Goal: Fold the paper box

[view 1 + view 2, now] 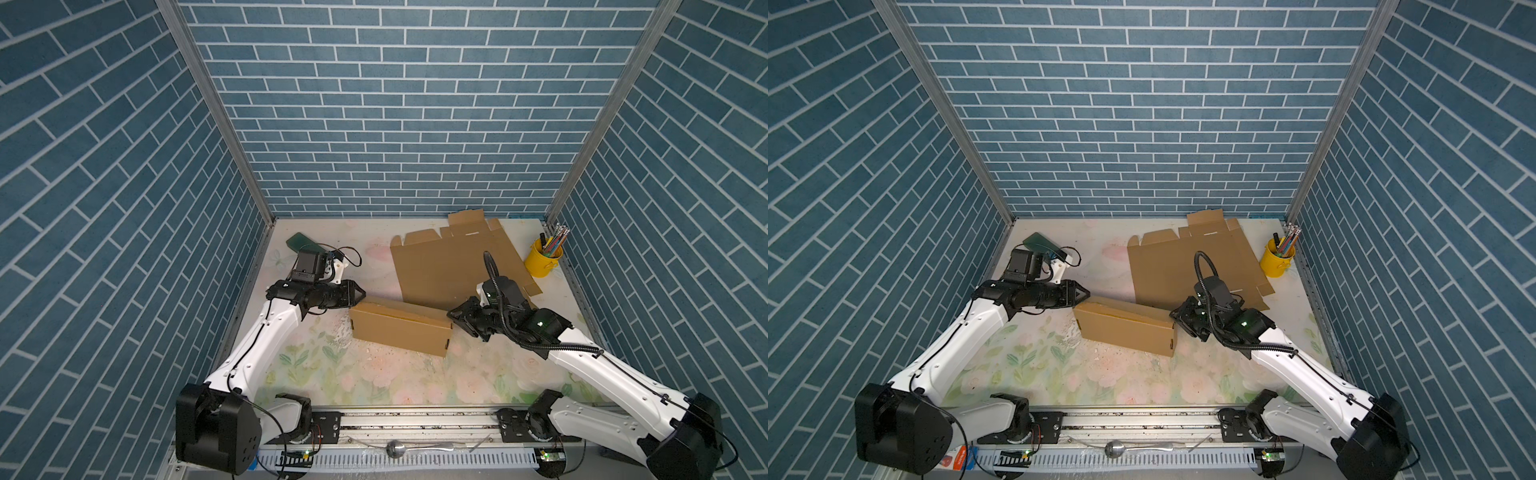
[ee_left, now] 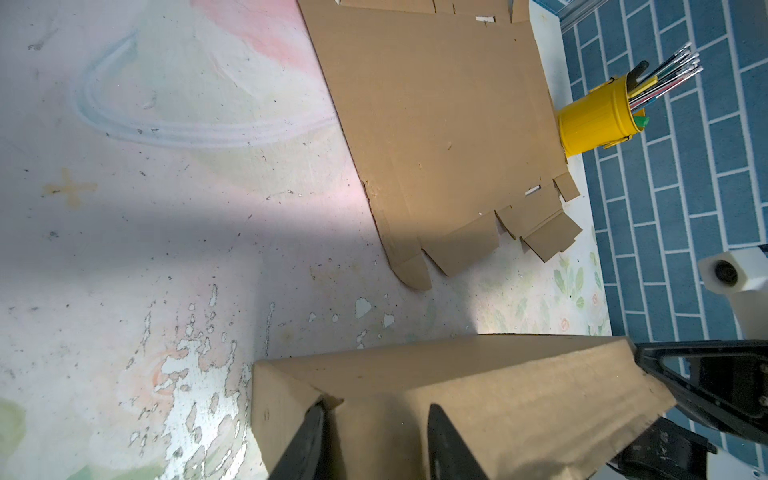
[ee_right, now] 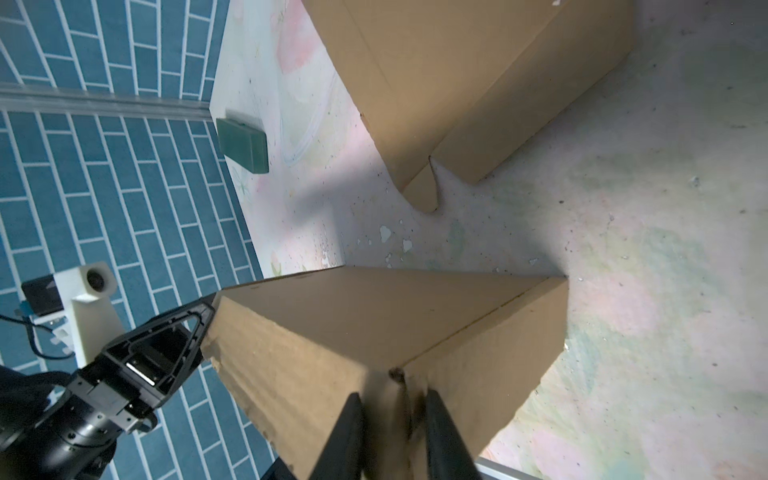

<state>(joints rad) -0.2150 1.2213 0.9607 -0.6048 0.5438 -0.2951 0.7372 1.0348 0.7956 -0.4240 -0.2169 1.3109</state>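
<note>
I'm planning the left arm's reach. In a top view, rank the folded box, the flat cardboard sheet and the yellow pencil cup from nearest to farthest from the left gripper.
From the left gripper:
1. folded box, right at the gripper's tips, mid-table.
2. flat cardboard sheet, farther back, right of centre.
3. yellow pencil cup, back right corner.

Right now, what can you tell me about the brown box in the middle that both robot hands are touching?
The brown box looks like plain corrugated cardboard, long and low, folded shut with a seam along its top. It lies slanted on the flowery table, near but not touching a flat cardboard sheet. The left gripper meets one end; the right gripper pinches the other end's edge.
</note>
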